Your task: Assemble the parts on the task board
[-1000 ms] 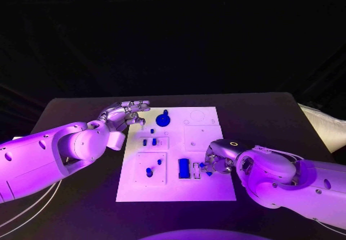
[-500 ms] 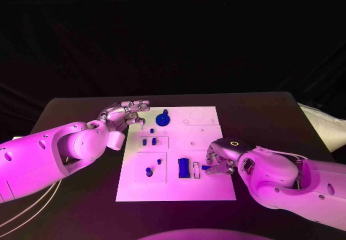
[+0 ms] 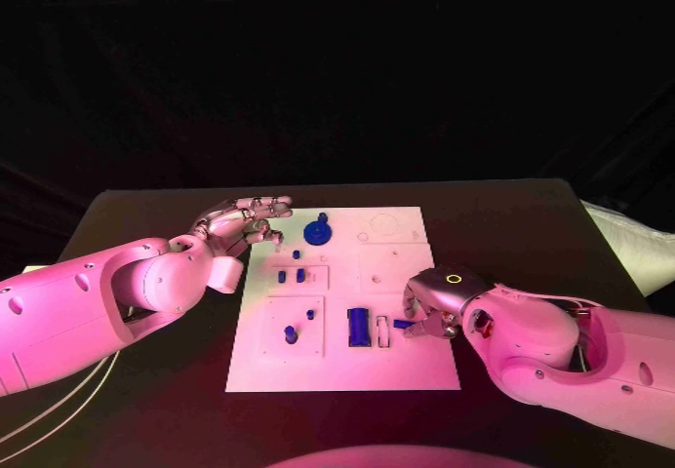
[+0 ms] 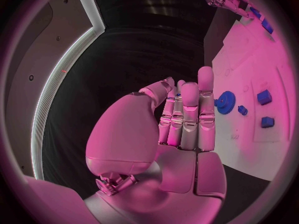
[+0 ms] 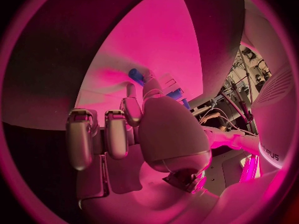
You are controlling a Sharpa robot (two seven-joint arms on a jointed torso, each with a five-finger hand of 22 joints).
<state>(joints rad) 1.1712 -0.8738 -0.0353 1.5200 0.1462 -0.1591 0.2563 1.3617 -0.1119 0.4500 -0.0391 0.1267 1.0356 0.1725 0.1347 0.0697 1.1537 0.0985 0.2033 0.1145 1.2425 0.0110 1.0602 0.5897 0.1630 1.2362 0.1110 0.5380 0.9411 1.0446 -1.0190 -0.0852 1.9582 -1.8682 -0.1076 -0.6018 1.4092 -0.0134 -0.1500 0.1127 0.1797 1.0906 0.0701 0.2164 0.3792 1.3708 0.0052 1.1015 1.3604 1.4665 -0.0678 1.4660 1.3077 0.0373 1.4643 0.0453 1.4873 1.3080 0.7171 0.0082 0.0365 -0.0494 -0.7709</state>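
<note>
- The right hand point(image 3: 426, 320) sits over the board's near right part, fingers curled in, pinching a small blue piece point(image 3: 403, 325) that pokes out toward the board's middle.
- Just beyond that piece, on the side away from the hand, lies a narrow slot point(image 3: 381, 331) whose long axis runs from the near edge toward the far edge; a blue block point(image 3: 359, 327) stands in the neighbouring slot. The coming move likely turns on lining the held piece up with that narrow slot.
- The right hand is by far the nearer one to these slots.
- The left hand point(image 3: 239, 226) hovers at the board's far left corner, fingers loosely apart and holding nothing.
- Just beside it on the board lies a blue gear point(image 3: 319, 234), round and toothed.
- The board point(image 3: 401, 366) is a flat white plate, smooth, with shallow rectangular recesses; small blue pegs point(image 3: 290, 277) stand in its left half.
- The parts look like hard plastic; the hands are jointed silver metal; the tabletop point(image 3: 535, 224) is matt black.
</note>
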